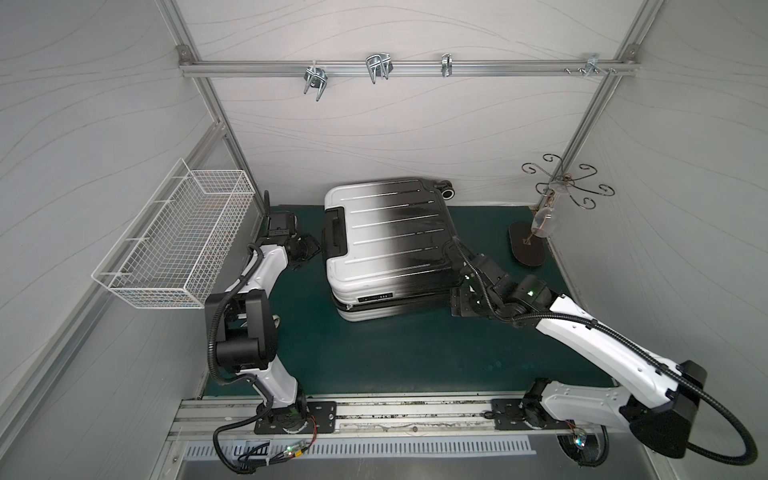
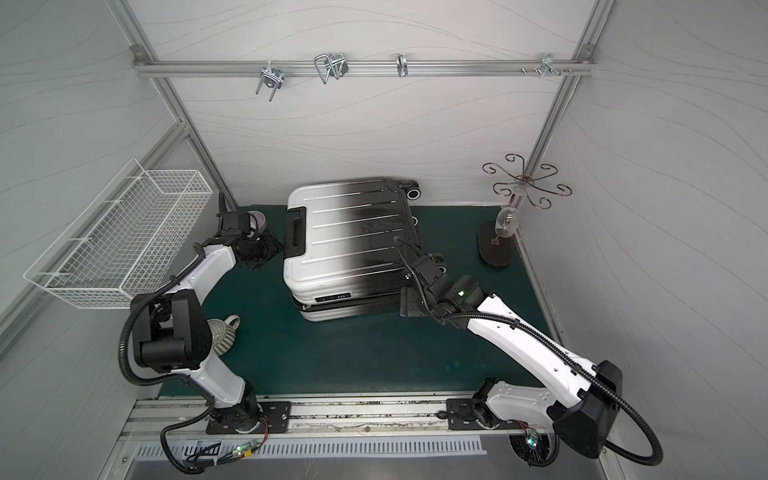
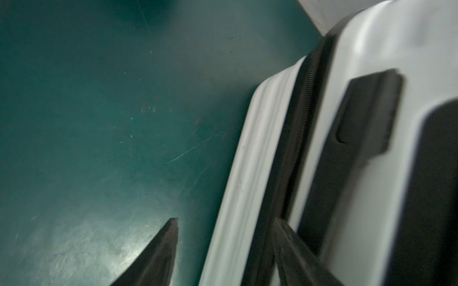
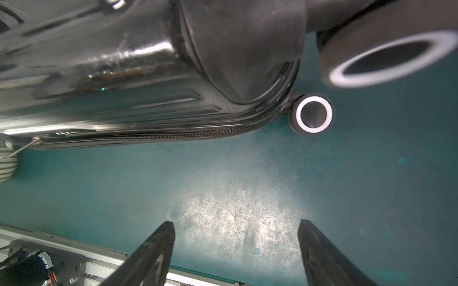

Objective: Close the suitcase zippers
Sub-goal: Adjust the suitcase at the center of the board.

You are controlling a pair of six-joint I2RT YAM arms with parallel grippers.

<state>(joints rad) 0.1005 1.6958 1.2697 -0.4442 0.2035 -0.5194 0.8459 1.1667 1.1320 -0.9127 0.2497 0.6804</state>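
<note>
We judge the job partly done. The suitcase (image 1: 386, 237) lies flat, lid down, in the middle of the worktop (image 1: 415, 357) against the far edge, its white handle end toward the left edge. In the right wrist view the zipper (image 4: 188, 136) looks meshed along the near side up to the corner by the wheel (image 4: 313, 114), the pull (image 4: 37, 140) sitting toward the white end. At the case's near-left corner the halves seem to gape in both top views, so we think that stretch is left; the left wrist view is too blurred to settle it. The left claw (image 3: 224, 227) is spread at the handle end, one finger (image 3: 292, 250) over the seam, clamping nothing we can see. The right claw (image 4: 235, 222) is spread wide and empty over bare worktop. The worktop is a scuffed dark green mat. Pale walls on an aluminium frame enclose it, with a wire basket (image 1: 174, 245) on the left wall, a rail (image 1: 498, 66) of hooks on the far wall and a curly wire stand (image 1: 561, 187) in the far-right corner.
</note>
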